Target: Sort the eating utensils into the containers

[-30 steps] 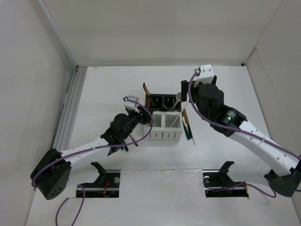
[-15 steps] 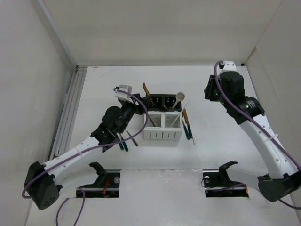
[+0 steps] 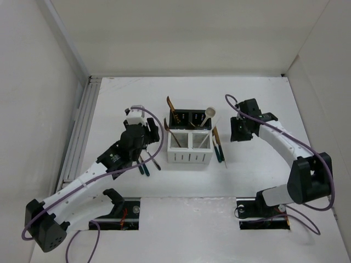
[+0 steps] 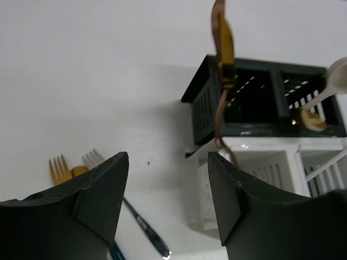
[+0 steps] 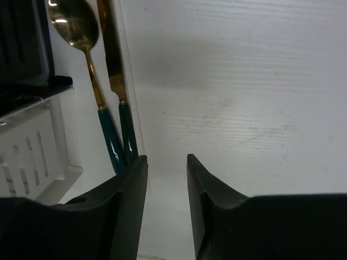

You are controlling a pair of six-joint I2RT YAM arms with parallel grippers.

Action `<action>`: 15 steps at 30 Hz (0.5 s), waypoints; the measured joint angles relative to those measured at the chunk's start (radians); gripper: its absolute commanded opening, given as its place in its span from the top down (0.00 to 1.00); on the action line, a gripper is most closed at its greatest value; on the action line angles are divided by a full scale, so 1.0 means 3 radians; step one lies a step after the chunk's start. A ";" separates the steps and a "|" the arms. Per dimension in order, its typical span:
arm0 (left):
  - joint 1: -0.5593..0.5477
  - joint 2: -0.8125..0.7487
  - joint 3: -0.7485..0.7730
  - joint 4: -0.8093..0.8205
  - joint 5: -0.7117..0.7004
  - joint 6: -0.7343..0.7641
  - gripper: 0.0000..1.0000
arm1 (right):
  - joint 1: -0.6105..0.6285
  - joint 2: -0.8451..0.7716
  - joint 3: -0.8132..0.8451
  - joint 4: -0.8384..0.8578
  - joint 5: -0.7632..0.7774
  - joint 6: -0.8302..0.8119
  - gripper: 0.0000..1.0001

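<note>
Left end effector (image 4: 168, 162) gapes empty; right end effector (image 5: 167, 162) stands narrowly parted, holding nothing

spoon (image 5: 70, 21), knife (image 5: 111, 54): glossy gold metal, glossy teal handles | black bin (image 4: 260, 103): slotted plastic, slight sheen | white bin (image 4: 260, 173): matt plastic | counter (image 5: 244, 108): matt white, faintly grained | left hand (image 4: 168, 158) fingers (image 4: 92, 206): matt black plastic
</note>
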 measured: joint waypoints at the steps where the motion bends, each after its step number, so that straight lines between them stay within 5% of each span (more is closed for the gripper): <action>1: 0.0000 -0.0006 -0.0029 -0.0090 -0.0010 -0.0048 0.43 | 0.0010 0.0034 0.0000 0.0039 -0.0034 -0.0022 0.57; 15: 0.0281 -0.0060 -0.0114 -0.0319 0.0022 -0.0247 0.43 | 0.0189 0.0748 -0.0090 0.0703 -0.0201 -0.0045 0.58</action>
